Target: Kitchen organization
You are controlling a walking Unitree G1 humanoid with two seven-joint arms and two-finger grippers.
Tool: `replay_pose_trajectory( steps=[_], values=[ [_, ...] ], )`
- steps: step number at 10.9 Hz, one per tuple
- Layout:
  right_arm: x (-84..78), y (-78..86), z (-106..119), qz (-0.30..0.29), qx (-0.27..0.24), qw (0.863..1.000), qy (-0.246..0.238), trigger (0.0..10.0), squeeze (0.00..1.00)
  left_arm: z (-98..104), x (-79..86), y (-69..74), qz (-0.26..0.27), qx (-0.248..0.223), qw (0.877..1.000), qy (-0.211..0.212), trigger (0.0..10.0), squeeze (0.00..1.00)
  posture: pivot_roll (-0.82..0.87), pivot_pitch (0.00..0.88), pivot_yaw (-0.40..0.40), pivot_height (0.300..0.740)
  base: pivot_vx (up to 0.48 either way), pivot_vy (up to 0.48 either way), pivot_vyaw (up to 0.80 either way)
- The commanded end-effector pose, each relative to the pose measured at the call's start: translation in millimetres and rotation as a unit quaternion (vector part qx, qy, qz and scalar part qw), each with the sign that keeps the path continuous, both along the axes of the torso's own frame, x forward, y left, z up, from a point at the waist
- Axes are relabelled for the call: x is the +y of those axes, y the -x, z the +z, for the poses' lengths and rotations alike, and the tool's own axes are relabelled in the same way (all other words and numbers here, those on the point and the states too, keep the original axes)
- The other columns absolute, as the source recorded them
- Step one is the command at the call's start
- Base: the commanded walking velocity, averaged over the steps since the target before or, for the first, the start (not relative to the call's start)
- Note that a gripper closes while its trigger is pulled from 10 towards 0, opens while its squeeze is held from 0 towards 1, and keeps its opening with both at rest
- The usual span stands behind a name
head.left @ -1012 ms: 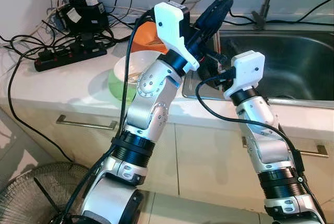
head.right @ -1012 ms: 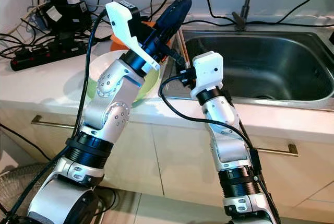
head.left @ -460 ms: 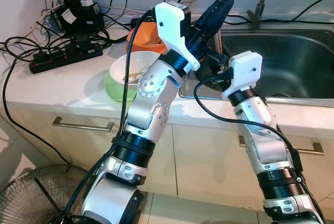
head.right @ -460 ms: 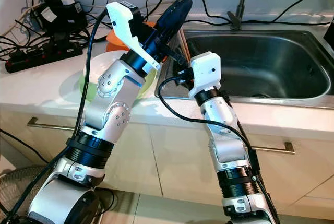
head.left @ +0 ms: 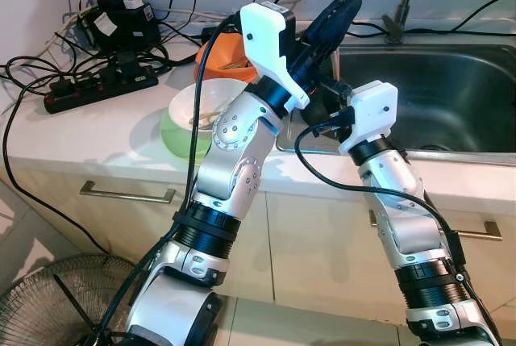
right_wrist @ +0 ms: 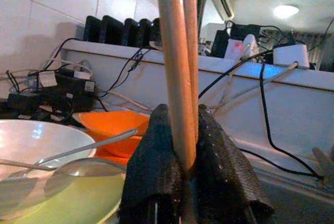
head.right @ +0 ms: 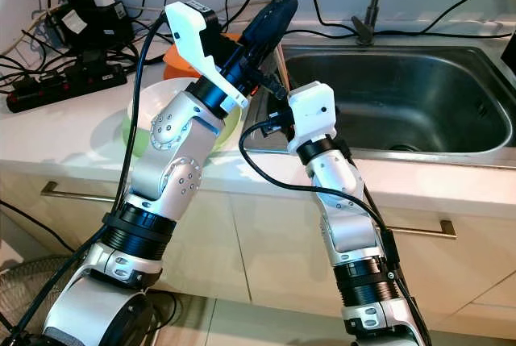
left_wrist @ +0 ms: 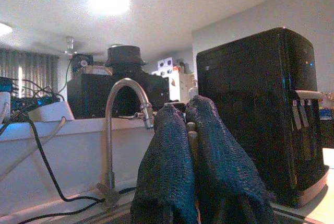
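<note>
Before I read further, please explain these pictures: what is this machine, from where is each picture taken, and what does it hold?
It is a humanoid robot at a kitchen counter. Two pictures come from its head, looking down at its silver arms; two come from cameras on the wrists. The left gripper and the right gripper each have two black fingers, and both are closed on the same pair of wooden chopsticks, beside the steel sink. On the counter stand a green bowl, a white bowl, an orange bowl and a power strip.

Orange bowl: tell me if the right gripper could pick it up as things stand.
Probably not. The right gripper is shut on a pair of wooden chopsticks, so its fingers are occupied. The orange bowl sits close beyond it, behind the green-and-white bowl, and the left arm crowds that side.
</note>
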State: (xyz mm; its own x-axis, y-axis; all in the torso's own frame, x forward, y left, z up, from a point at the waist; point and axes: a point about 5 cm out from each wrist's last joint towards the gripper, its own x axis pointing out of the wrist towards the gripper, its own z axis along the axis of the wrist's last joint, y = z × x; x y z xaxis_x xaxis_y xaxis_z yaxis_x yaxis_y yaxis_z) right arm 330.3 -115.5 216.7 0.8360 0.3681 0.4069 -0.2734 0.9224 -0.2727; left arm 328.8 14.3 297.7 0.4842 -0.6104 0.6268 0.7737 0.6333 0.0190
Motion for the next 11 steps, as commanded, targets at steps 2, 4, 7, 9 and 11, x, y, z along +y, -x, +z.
replay_pose_trajectory(
  steps=[2,4,7,9,11],
  values=[
    [-6.0,-2.9,6,-0.013,-0.003,1.0,-0.016,0.0,0.0,4,3.4,0.0,0.006,-0.006,1.0,0.002,10.0,0.0,0.01,0.044,0.123,0.74,0.0,0.0,0.0],
    [-12.2,-7.0,6,-0.034,-0.002,0.999,-0.01,0.0,0.0,7,9.9,-5.1,0.034,-0.003,0.999,0.013,10.0,1.0,0.01,0.045,0.12,0.74,0.0,0.0,0.0],
    [-19.0,-11.1,8,-0.05,-0.004,0.999,-0.012,0.0,0.0,6,10.3,-1.4,0.034,-0.013,0.999,0.005,10.0,0.0,0.02,0.043,0.119,0.74,0.0,0.0,0.0],
    [-25.7,-15.8,10,-0.066,-0.004,0.998,-0.013,0.0,0.0,0,14.3,0.2,0.037,-0.005,0.999,0.008,10.0,0.0,0.02,0.043,0.119,0.74,0.0,0.0,0.0],
    [-46.7,-26.7,13,-0.11,0.004,0.994,-0.025,0.0,0.0,-30,31.0,-1.4,0.086,0.001,0.995,-0.055,10.0,0.0,0.02,0.04,0.118,0.74,0.0,0.0,0.0]
  ],
)
